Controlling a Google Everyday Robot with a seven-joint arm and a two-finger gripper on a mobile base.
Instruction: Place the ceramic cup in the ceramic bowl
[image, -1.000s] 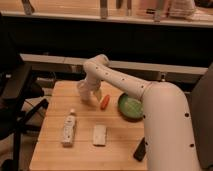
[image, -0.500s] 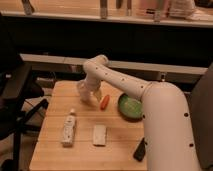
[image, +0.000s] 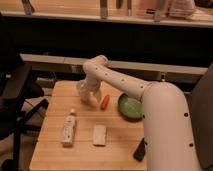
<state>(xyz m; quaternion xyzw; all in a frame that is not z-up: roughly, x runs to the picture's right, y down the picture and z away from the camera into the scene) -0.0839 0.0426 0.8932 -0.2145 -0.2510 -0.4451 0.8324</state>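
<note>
The ceramic cup (image: 81, 89) is small and white and stands at the back left of the wooden table, right at my gripper (image: 88, 96). The gripper is down at the cup and partly hides it; I cannot tell whether it holds the cup. The ceramic bowl (image: 131, 107) is round and dark green with a lighter green inside. It sits on the table to the right of the gripper, about a bowl's width away.
An orange carrot (image: 104, 102) lies between the gripper and the bowl. A white labelled bottle (image: 68, 128) lies at the left front. A white flat block (image: 100, 134) lies beside it. A dark object (image: 140, 150) sits at the table's (image: 55, 150) front right edge. A black chair (image: 17, 95) stands left.
</note>
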